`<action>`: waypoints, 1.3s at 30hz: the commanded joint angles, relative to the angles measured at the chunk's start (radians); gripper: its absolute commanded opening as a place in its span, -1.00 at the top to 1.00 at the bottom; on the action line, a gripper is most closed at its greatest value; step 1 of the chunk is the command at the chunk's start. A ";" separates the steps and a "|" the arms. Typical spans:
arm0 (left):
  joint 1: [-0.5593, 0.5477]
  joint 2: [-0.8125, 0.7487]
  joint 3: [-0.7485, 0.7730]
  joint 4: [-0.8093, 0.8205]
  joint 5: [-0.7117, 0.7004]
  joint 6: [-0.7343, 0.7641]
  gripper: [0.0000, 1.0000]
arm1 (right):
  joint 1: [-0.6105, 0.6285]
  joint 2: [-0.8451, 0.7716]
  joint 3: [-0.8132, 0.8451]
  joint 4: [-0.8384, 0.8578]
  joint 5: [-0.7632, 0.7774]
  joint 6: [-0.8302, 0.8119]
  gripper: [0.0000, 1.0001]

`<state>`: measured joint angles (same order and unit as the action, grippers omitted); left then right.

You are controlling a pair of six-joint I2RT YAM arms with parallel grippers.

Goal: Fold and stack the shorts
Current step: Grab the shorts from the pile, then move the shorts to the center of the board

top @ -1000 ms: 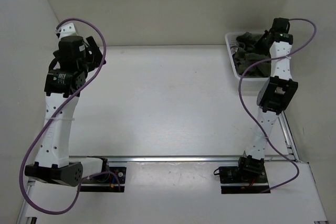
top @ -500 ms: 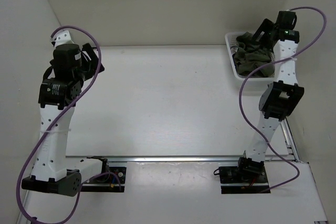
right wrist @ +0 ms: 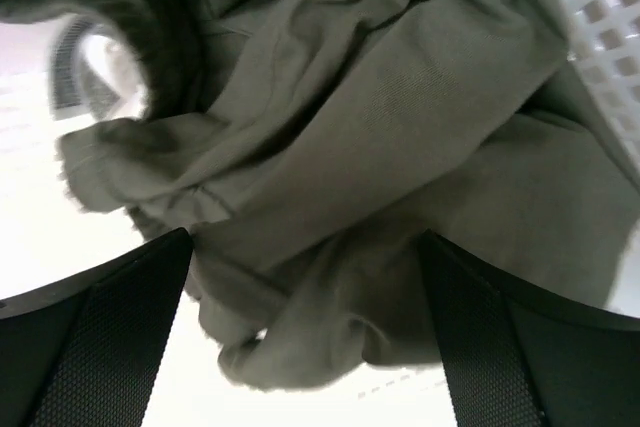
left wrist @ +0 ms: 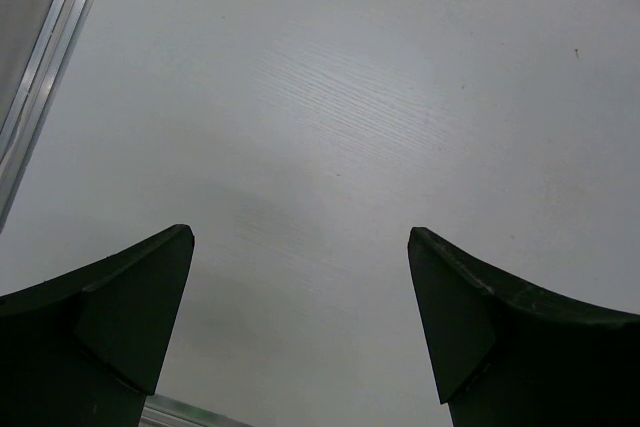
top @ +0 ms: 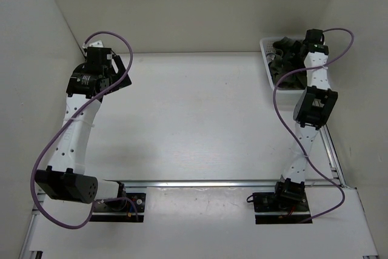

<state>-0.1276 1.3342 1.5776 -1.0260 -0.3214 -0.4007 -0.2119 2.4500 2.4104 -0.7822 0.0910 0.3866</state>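
Left arm now reaching farther toward the back wall than half a second ago, left gripper [left wrist: 300, 247] wide open and empty over the table [left wrist: 400, 97], right gripper [right wrist: 300, 242] lowered again over the white basket [right wrist: 590, 7], jaws wide apart and gripping nothing, crumpled shorts [right wrist: 380, 117] in the basket just ahead of its fingers.

White lattice basket [top: 265, 48] far right on white table [top: 200, 119].

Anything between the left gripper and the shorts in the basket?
No, just bare table between left gripper and shorts, per the top external view.
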 commanded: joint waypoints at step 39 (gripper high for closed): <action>0.028 -0.320 0.130 -0.149 -0.206 -0.142 -1.00 | 0.954 -0.732 -0.602 0.137 0.024 -0.019 -0.92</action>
<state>-0.1101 1.0348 1.6676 -1.1473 -0.4889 -0.5156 0.7174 1.7218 1.8606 -0.5053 0.0051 0.3214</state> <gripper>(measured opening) 0.998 0.945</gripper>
